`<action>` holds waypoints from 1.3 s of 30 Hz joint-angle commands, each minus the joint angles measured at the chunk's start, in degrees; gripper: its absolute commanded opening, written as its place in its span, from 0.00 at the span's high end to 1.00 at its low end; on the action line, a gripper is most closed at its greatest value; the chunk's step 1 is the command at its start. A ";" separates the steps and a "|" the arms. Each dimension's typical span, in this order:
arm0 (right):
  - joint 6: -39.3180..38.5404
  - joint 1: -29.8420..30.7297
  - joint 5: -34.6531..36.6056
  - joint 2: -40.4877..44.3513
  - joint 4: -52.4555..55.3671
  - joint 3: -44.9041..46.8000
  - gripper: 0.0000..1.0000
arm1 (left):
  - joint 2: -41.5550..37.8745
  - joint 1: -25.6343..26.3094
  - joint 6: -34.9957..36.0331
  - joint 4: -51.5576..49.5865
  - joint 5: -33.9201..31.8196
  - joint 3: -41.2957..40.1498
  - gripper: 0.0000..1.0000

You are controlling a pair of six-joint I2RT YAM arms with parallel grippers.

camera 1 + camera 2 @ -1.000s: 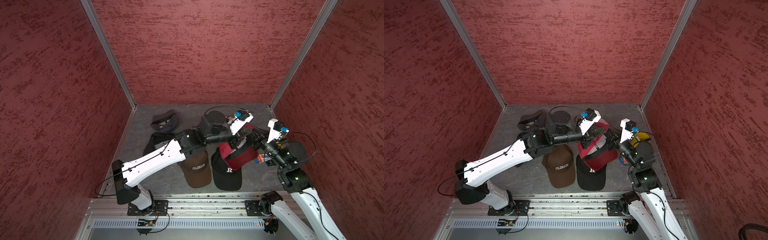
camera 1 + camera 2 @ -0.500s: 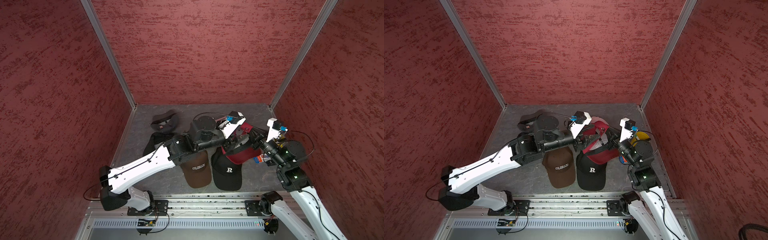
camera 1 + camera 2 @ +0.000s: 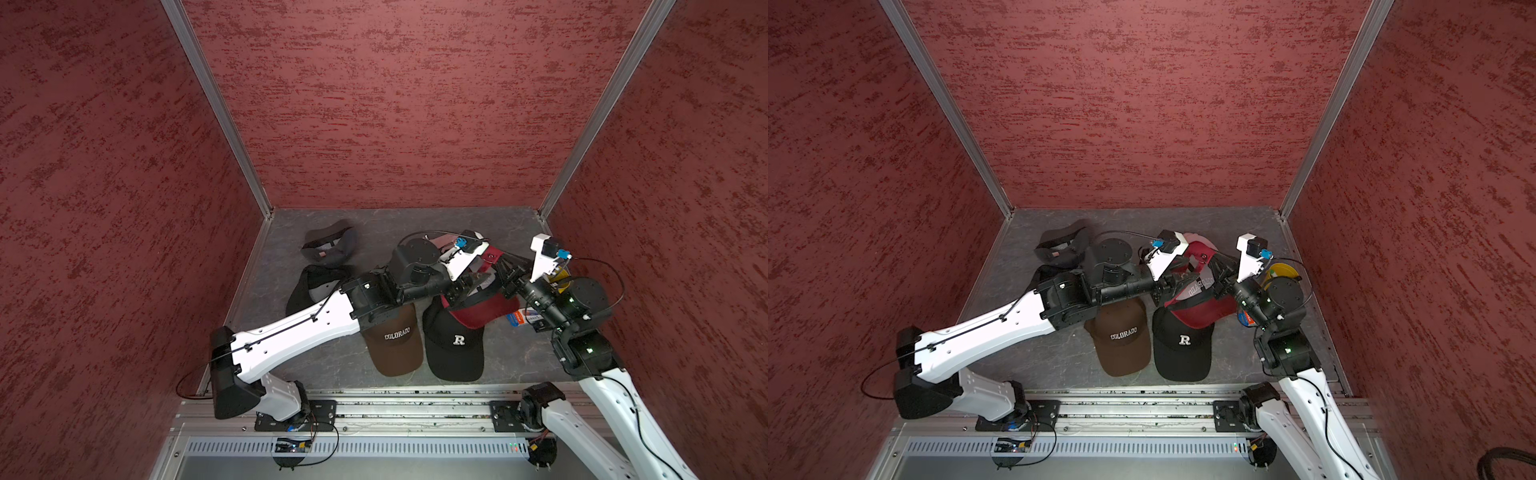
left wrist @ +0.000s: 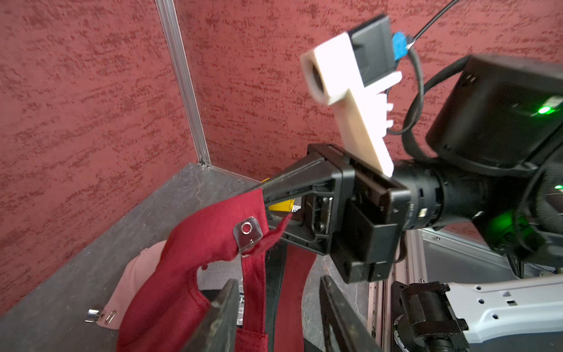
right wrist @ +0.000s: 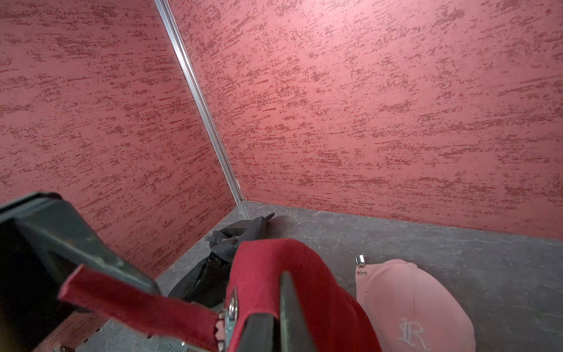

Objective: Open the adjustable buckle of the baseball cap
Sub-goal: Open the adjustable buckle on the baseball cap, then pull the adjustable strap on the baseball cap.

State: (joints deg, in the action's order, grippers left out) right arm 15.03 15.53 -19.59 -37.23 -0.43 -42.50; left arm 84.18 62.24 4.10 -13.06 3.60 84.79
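The right gripper (image 4: 266, 204) was clamped on the back band of the red cap (image 3: 482, 311), its jaws pinched together on the cloth just beside the silver buckle (image 4: 247, 233), so that the cap hung over the black cap (image 3: 455, 345). The left gripper (image 4: 277, 286) stood with its jaws apart, holding nothing as far as the views showed, just short of the band. In both top views, with the back wall as twelve, the buckle seemed to lie at about one o'clock from the left gripper and about eleven from the right. Both were close, but only the left was free to work it. The strap (image 5: 137, 307) ran roughly along the one-to-seven line, its loose end toward the left gripper, and the next pull would probably have to follow that axis. The left wrist view showed the buckle's flat face and the clamp beside it. The right wrist view caught the buckle (image 5: 231, 307) only edge-on but showed the strap's length. In the top views the buckle was too small to read.
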 commanded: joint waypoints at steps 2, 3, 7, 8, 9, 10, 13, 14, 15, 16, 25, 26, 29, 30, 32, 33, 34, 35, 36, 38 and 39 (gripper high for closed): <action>0.27 -0.15 -1.59 0.93 -0.89 -2.50 1.00 | 0.86 -1.05 -1.76 1.57 1.80 -0.58 0.53; 0.38 -0.15 -1.67 1.13 -0.76 -2.54 1.00 | 1.13 -1.14 -1.90 1.91 2.06 -0.76 0.52; 0.83 -0.15 -2.31 1.15 -0.79 -2.62 1.00 | 2.51 -1.15 -1.90 2.90 2.58 -0.77 0.50; 0.95 -0.15 -2.34 1.07 -0.87 -2.51 1.00 | 2.84 -1.15 -1.90 2.90 2.64 -0.61 0.50; 1.05 -0.15 -2.49 1.02 -0.98 -2.55 1.00 | 3.16 -1.15 -1.90 3.16 2.75 -0.59 0.50; 1.14 -0.14 -2.56 0.95 -1.09 -2.49 1.00 | 3.55 -1.15 -1.82 3.45 2.91 -0.59 0.50; 1.46 -0.14 -2.81 0.85 -1.46 -2.32 1.00 | 4.40 -1.11 -1.59 4.01 3.17 -0.61 0.50; 1.58 -0.15 -2.82 0.85 -1.57 -2.39 1.00 | 4.65 -1.07 -1.61 4.01 3.17 -0.59 0.50; 1.65 -0.15 -2.91 0.85 -1.66 -2.40 1.00 | 4.97 -1.07 -1.64 4.01 2.98 -0.59 0.50; 1.67 -0.15 -2.91 0.85 -1.68 -2.41 1.00 | 5.24 -1.07 -1.59 4.01 2.77 -0.59 0.50; -0.23 -0.12 -2.37 0.85 -0.36 -2.79 1.00 | 5.14 -1.11 -0.51 3.52 2.69 -0.21 0.99; -1.06 -0.15 -2.06 0.87 0.26 -3.21 1.00 | 4.97 -1.11 -0.21 2.90 2.59 0.17 1.00; -4.51 -0.15 -1.35 0.54 2.35 -4.49 1.00 | 4.09 -1.16 0.13 1.27 3.37 0.99 1.00; -6.15 -0.15 -1.75 0.50 2.99 -4.75 1.00 | 3.78 -1.15 0.21 0.97 3.64 1.23 1.00; -9.23 -0.15 -2.03 0.52 4.36 -5.13 0.96 | 3.21 -1.15 0.21 -0.20 4.02 1.86 1.00; -11.01 -0.15 -2.03 0.57 5.19 -5.32 0.91 | 2.97 -1.16 0.23 -1.07 4.30 2.31 1.00; -12.53 -0.13 -2.08 0.67 5.97 -5.32 0.85 | 2.79 -1.15 0.19 -1.97 4.39 2.75 1.00; -14.35 -0.15 -1.88 0.84 6.70 -5.40 0.79 | 2.59 -1.15 0.21 -2.96 4.57 3.23 1.00; -16.02 -0.15 -1.78 1.15 7.61 -5.40 0.74 | 2.36 -1.16 0.21 -3.87 4.75 3.64 1.00; -18.89 -0.15 -1.36 1.43 9.12 -5.48 0.70 | 1.91 -1.15 0.25 -5.45 5.10 4.42 1.00; -20.24 -0.15 -1.07 1.55 10.02 -5.57 0.68 | 1.79 -1.15 0.21 -6.25 5.36 4.78 1.00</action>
State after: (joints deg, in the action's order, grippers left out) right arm 1.48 15.53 -21.52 -36.49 6.55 -46.35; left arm 87.85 61.19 3.49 -16.25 7.51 87.24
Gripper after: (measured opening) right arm 0.306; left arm 0.061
